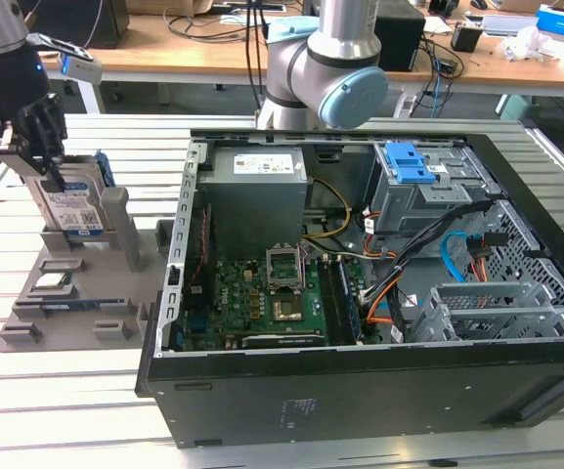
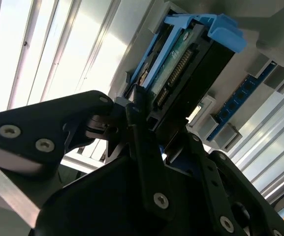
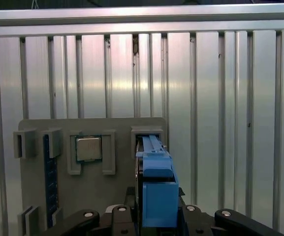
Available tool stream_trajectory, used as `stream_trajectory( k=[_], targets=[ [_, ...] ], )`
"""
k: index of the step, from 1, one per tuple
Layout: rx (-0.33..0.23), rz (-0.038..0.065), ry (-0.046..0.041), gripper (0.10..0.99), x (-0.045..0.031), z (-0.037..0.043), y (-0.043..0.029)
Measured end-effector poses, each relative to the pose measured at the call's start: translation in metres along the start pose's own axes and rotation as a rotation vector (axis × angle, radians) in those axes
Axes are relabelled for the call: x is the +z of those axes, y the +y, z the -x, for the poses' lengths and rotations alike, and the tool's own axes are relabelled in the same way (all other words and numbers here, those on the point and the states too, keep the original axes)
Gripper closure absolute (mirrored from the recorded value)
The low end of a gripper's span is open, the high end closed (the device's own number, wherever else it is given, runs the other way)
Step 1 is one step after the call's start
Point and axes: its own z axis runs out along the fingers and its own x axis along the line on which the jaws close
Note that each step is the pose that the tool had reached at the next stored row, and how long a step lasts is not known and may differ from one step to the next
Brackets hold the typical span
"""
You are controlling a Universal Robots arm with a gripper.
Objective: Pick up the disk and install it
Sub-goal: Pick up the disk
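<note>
The flat rectangular silver disk (image 1: 70, 203) is smooth bare metal under a glossy paper label, its bright blue carrier frame (image 3: 156, 192) smooth plastic, the black fingers (image 2: 144, 147) matt, the grey holder tray (image 1: 106, 289) dull matt plastic, the ribbed silver bench (image 1: 57, 401) softly shining brushed metal, the black computer case (image 1: 360, 401) matt painted metal.

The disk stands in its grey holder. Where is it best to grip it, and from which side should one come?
Grip the disk at its free upper edge, across its thin sides, coming from above. It stands upright on edge in the grey holder, whose walls cover its lower part. The gripper is closed on it there.
</note>
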Motion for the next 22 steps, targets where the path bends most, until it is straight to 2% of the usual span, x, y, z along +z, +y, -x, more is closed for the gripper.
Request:
stream_trajectory(
  k=[5,10,22],
  targets=[
    [0.000,0.000,0.0000,0.722,-0.0085,0.0000,-0.0003],
    [0.000,0.000,-0.0001,0.722,-0.0215,0.0001,-0.0007],
    [0.000,0.000,0.0000,0.722,-0.0447,0.0001,-0.0015]
  ],
)
